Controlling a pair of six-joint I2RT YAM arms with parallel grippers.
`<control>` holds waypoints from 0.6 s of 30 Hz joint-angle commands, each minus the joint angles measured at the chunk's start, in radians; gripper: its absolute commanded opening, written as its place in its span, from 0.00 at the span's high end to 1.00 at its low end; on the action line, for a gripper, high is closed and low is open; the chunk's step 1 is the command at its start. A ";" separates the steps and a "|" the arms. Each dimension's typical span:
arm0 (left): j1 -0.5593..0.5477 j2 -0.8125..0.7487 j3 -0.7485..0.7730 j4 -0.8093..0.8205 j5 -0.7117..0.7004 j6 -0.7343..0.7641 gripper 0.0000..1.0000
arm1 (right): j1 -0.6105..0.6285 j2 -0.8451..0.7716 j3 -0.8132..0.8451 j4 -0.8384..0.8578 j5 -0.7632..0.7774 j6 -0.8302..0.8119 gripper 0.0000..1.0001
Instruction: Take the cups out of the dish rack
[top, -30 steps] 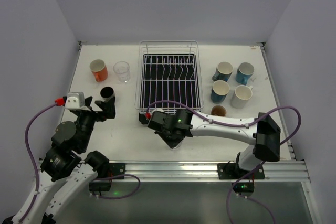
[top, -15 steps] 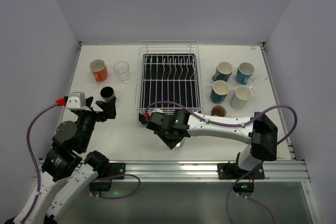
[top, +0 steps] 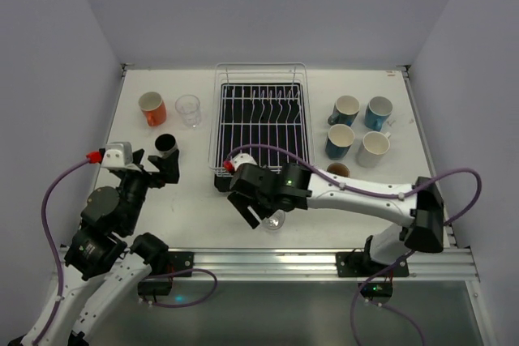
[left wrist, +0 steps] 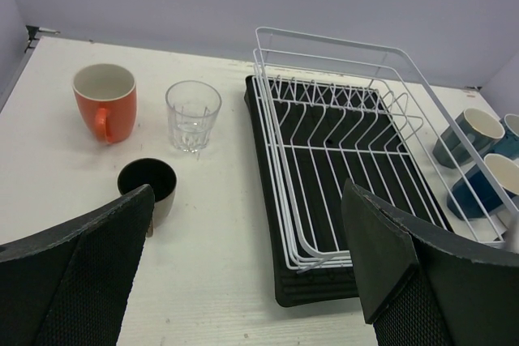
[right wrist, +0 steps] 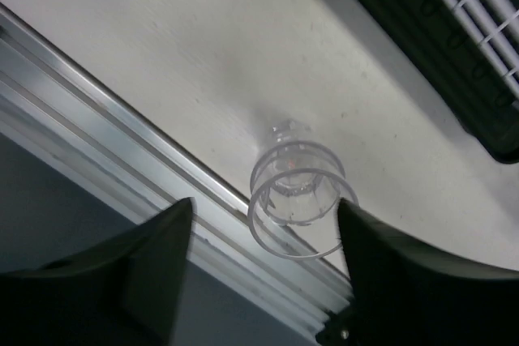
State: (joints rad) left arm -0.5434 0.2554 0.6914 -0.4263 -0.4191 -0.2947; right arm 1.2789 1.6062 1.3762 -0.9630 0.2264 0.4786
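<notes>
The white wire dish rack [top: 261, 123] stands on its black tray at the table's middle back, and I see no cup in it. A clear glass cup [top: 274, 219] stands upright on the table near the front edge. My right gripper [top: 261, 215] is open with that glass [right wrist: 293, 198] between its fingertips [right wrist: 182, 216]; the left finger is clear of the glass and the right one is close beside its rim. My left gripper [top: 158, 169] is wide open and holds nothing, with its fingers [left wrist: 81, 265] framing bare table left of the rack [left wrist: 340, 127].
Left of the rack stand an orange mug [top: 152, 108], a clear glass [top: 188, 109] and a black cup [top: 166, 147]. Right of it are several blue, cream and white mugs [top: 340, 141] and a brown cup [top: 337, 171]. An aluminium rail [right wrist: 122, 119] runs just in front of the glass.
My right gripper has opened and let go of the clear glass, which now stands on the table by the front rail. The right wrist has shifted slightly. The left arm has not moved.
</notes>
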 commanded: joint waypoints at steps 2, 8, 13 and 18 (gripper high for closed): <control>0.008 0.033 0.031 0.041 0.034 0.016 0.00 | 0.008 -0.253 0.054 0.101 0.141 -0.026 0.11; 0.008 0.062 0.132 0.057 0.105 0.015 0.00 | 0.014 -0.743 -0.244 0.527 0.442 -0.136 0.01; 0.008 0.116 0.285 0.074 0.128 0.035 0.00 | 0.014 -1.087 -0.440 0.822 0.505 -0.242 0.01; 0.008 0.162 0.346 0.081 0.114 0.048 0.00 | 0.013 -1.238 -0.500 0.834 0.620 -0.282 0.01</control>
State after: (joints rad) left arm -0.5434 0.3862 1.0130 -0.3702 -0.3199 -0.2863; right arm 1.2846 0.4091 0.9260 -0.2062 0.7307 0.2478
